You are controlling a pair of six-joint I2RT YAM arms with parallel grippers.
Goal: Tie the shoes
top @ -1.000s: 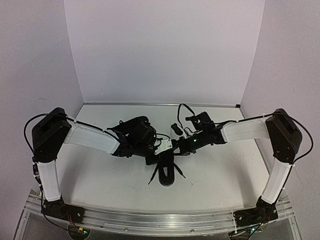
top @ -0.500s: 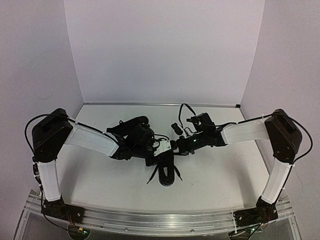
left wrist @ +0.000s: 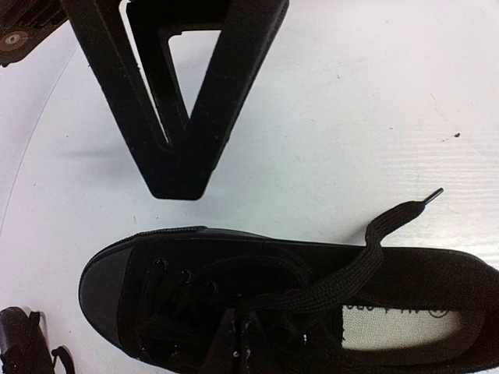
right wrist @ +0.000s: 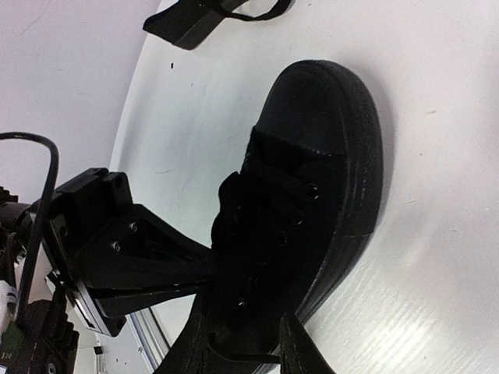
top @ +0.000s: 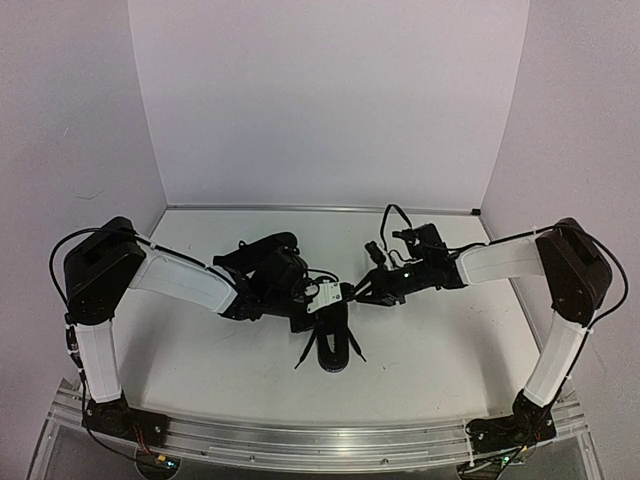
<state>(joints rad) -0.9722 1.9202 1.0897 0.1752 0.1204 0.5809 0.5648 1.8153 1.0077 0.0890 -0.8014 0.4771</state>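
Observation:
A black lace-up shoe (top: 335, 350) lies mid-table, heel toward the near edge. It fills the left wrist view (left wrist: 109, 280) and the right wrist view (right wrist: 327, 132). My left gripper (top: 324, 312) reaches down onto its eyelets and is shut on a black lace (left wrist: 242, 331). In the right wrist view the left gripper (right wrist: 214, 269) comes in from the left. My right gripper (top: 358, 294) hovers just right of it, jaws open beside the shoe's laced front half. One loose lace end (left wrist: 405, 214) trails over the shoe's side onto the table.
The white table (top: 200, 360) is walled by pale panels at the back and sides. Loose lace ends (top: 303, 355) splay out either side of the shoe. A small black object with a strap (right wrist: 195, 19) lies beyond the toe. An aluminium rail (top: 320, 435) runs along the near edge.
My right gripper has opened and its arm has drawn back a little to the right. The left gripper and the shoe stay where they were.

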